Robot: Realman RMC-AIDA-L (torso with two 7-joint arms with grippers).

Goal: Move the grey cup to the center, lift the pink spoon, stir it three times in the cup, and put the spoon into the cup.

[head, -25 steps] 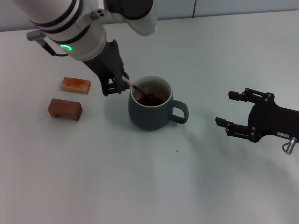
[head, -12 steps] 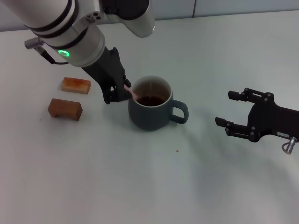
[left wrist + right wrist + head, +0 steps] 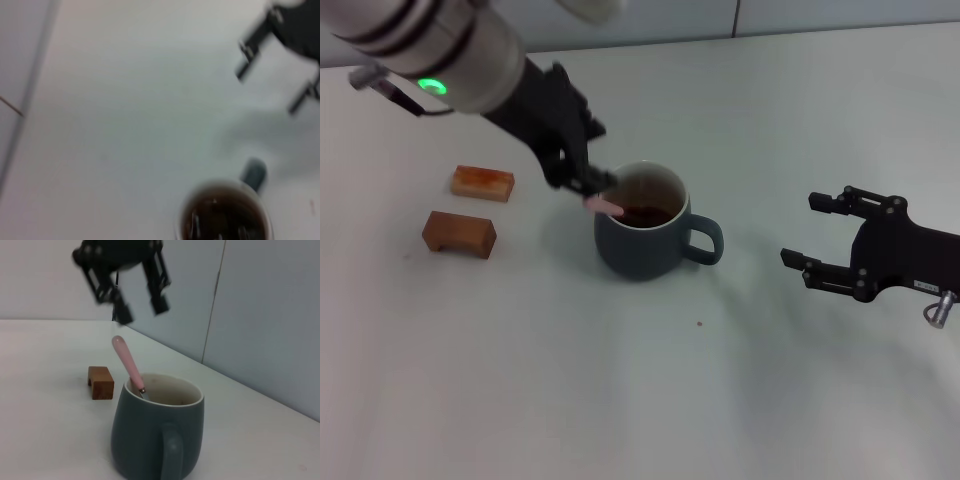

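Pink spoon resting in the grey cup, with the left gripper released above it.

From left to right, we see two brown blocks on the white table [image 3: 520, 380]: the paler block [image 3: 482, 183] behind, the darker block [image 3: 459, 234] in front. Next, the left gripper [image 3: 582, 172] hangs just above the cup's rim with its fingers spread and pinching nothing. The pink spoon [image 3: 128, 366] leans against the rim of the grey cup [image 3: 640, 245], its handle sticking out and its bowl down in the dark liquid. The cup stands upright near the table's centre, handle toward the right gripper [image 3: 816, 232], which hovers well apart, its fingers spread and empty.
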